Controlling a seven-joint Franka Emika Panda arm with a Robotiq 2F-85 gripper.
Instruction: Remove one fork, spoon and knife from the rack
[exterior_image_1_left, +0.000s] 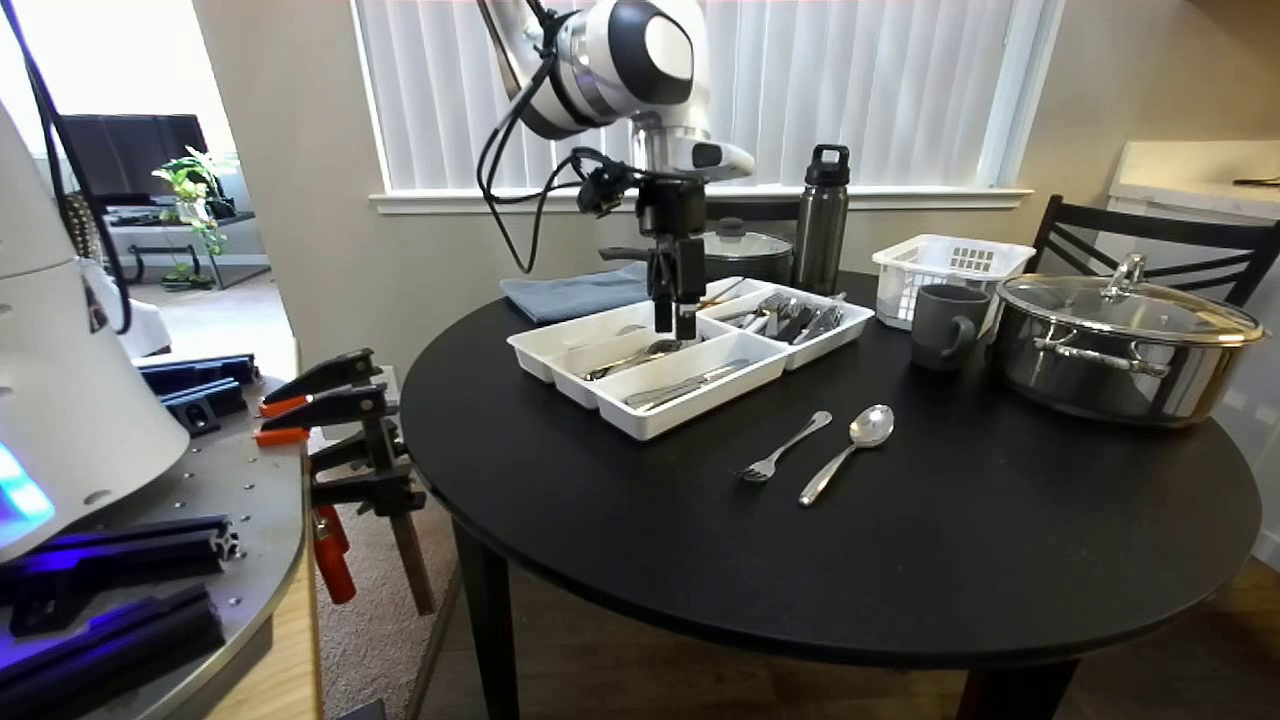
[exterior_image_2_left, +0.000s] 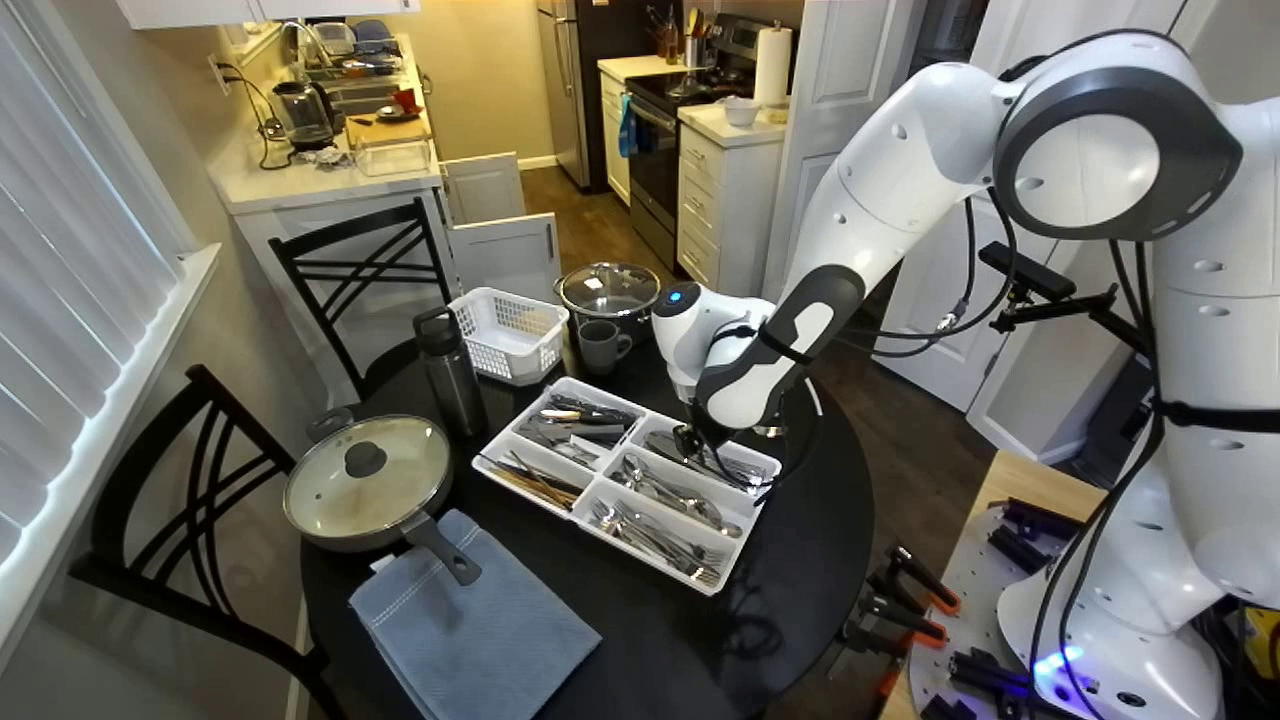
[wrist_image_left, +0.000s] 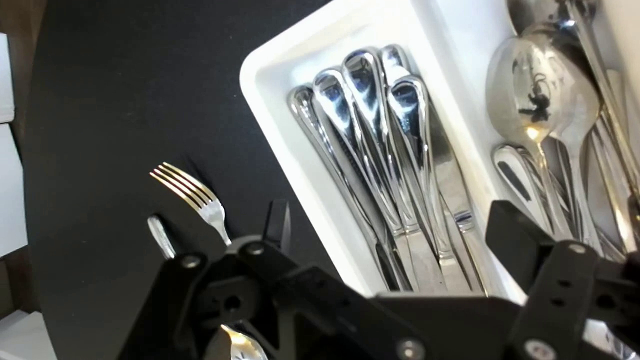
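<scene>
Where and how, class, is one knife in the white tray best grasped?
Probably by the rounded handle of the knife overlapping another. Bring the open gripper from above, its jaws across the handle's narrow width; the walled tray likely blocks a sideways approach.

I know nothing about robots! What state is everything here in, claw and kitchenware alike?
Claw: open, above the rack
Fork: lying on the table
Spoon: lying beside the fork, not touching
Knives: lying in the rack
Pot: covered
Frying pan: covered
Bottle: upright, capped
Mug: upright
Cloth: folded
Blinds: drawn
Base light: glowing blue
</scene>
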